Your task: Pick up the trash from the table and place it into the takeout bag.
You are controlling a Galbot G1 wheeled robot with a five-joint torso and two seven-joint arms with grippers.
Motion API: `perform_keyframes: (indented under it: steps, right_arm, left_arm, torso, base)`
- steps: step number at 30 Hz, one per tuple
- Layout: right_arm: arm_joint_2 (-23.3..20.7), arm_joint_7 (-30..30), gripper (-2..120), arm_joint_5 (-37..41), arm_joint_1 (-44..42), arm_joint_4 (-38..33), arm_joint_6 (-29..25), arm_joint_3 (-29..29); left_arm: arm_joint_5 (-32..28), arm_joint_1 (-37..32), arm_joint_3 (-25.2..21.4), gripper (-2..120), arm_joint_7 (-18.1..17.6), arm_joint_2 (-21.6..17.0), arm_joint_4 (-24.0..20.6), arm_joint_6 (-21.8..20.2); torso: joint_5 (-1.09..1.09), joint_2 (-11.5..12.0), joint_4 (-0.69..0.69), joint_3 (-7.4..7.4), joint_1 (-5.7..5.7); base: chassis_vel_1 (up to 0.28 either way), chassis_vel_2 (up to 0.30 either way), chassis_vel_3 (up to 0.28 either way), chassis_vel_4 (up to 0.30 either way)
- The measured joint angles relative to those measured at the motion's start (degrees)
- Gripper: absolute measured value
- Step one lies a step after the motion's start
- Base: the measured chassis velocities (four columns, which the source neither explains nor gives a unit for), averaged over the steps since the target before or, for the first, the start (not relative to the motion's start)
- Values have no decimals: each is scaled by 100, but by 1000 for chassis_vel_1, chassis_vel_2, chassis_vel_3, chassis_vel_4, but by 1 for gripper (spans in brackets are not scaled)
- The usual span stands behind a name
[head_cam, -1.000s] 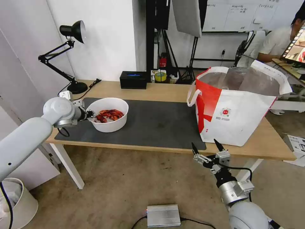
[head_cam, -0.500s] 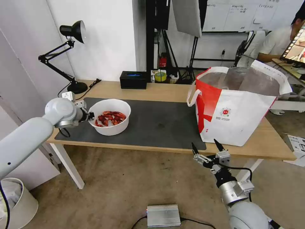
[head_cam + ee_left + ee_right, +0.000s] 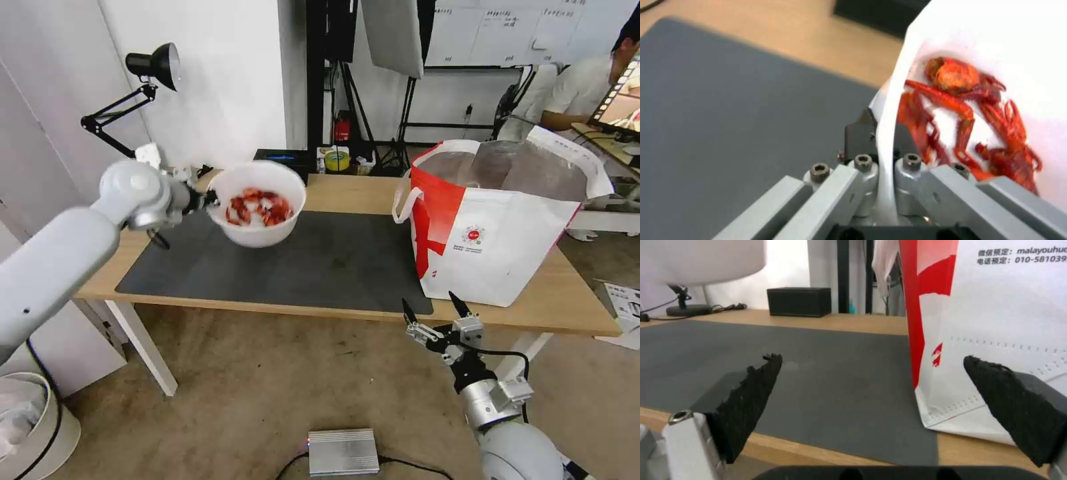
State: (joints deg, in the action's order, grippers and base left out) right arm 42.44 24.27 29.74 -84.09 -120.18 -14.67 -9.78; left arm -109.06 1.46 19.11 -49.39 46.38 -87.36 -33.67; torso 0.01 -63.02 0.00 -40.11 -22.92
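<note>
A white round bowl [image 3: 257, 203] of red crayfish shells [image 3: 259, 206], the trash, hangs in the air above the dark mat [image 3: 313, 260] on the table [image 3: 347, 190]. My left gripper [image 3: 205, 198] is shut on the bowl's rim [image 3: 887, 133], one finger [image 3: 860, 135] outside and one inside beside the shells [image 3: 969, 110]. The takeout bag [image 3: 500, 227], white with a red side panel and foil lining, stands open at the table's right end. My right gripper [image 3: 433, 307] waits open in front of the table's front edge, its pads [image 3: 751, 386] facing the bag [image 3: 996, 313].
A black box [image 3: 280, 160] sits at the table's back edge, partly behind the bowl, and a tape roll is beyond the table. A black desk lamp [image 3: 153, 67] stands at the back left. A white bin [image 3: 33, 427] and a silver box [image 3: 343, 451] are on the floor.
My left gripper has lifted the bowl off the mat and carried it up and to the right, tilting it slightly. The right arm has not moved.
</note>
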Motion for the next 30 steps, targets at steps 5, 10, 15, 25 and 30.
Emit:
perform_keyframes:
  steps: [5,10,15,25,30]
  right_arm:
    - [0,0,100,0,0,0,0,0]
    - [0,0,100,0,0,0,0,0]
    - [0,-1,100,0,0,0,0,1]
    - [0,0,100,0,0,0,0,0]
    - [0,0,100,0,0,0,0,0]
  left_arm:
    - [-20,619,363,0,-33,641,278,74]
    - [-29,993,554,0,-46,1172,582,116]
    - [-59,1329,648,0,-44,1640,980,138]
    - [-50,1931,616,0,-37,2461,1980,158]
    - [-46,2135,624,0,-31,2922,2227,185]
  torso:
    - [1,0,-1,0,0]
    - [1,0,-2,0,0]
    - [0,0,-1,0,0]
    - [0,0,0,1,0]
    - [0,0,0,0,0]
  base:
    - [0,0,0,0]
    - [0,0,0,0]
    - [0,0,0,0]
    - [0,0,0,0]
    - [0,0,0,0]
